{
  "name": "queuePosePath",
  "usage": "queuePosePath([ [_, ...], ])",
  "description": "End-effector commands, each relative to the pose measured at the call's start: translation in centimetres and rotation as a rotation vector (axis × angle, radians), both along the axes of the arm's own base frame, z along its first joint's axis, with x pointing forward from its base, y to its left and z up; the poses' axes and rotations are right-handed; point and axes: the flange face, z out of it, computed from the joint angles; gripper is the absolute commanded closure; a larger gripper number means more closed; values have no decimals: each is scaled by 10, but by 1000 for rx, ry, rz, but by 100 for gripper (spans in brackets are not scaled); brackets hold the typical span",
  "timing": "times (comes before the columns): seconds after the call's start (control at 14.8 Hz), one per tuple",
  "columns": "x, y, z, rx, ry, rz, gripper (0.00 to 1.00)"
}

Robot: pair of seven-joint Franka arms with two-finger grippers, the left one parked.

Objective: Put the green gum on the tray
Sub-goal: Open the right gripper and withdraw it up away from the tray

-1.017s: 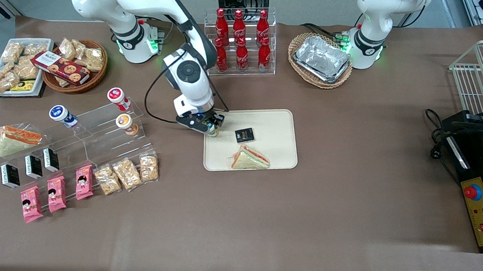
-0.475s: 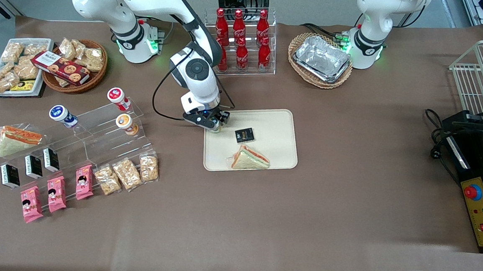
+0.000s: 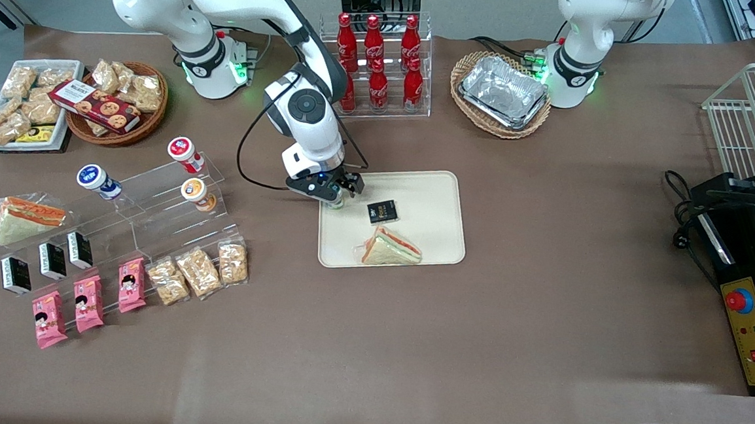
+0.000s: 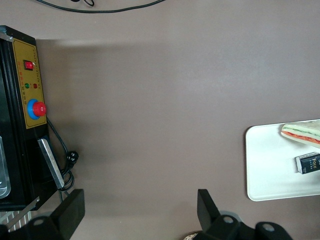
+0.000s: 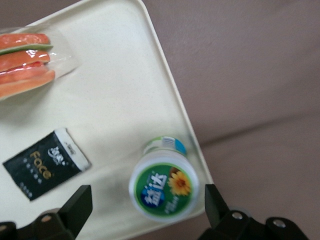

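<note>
Since a second ago the gripper (image 3: 338, 195) has barely moved at the tray's edge farther from the front camera and hangs above the green gum (image 5: 164, 186). Fingers (image 5: 76, 205) spread wide, touching nothing. Bottle stands upright inside the tray (image 3: 437, 196), just beside its rim at the working arm's end (lid faces the wrist camera). Also on the tray: a small black packet (image 3: 382, 211) and a wrapped sandwich (image 3: 390, 248), the sandwich nearer the front camera.
</note>
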Motion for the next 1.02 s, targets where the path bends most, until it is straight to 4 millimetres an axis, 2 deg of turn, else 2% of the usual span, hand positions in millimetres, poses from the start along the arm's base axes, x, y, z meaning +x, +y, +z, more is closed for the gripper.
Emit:
queuePosePath([
  [0.0,30,-11,82,-46,90,95,0],
  [0.2,56,-13,181,-86,164,143,0],
  [0.27,62,-16,206,-93,180,156,0],
  [0.41,74,-27,254,-80,159,141,0],
  [0.47,81,-39,280,-69,140,121,0],
  [0.61,95,-61,311,-86,103,86,0],
  [0.68,101,-73,322,-117,80,72,0],
  [0.81,101,-110,363,-149,37,144,0],
  [0.88,107,-143,379,-142,23,223,0],
  [0.95,117,-175,383,-132,27,268,0],
])
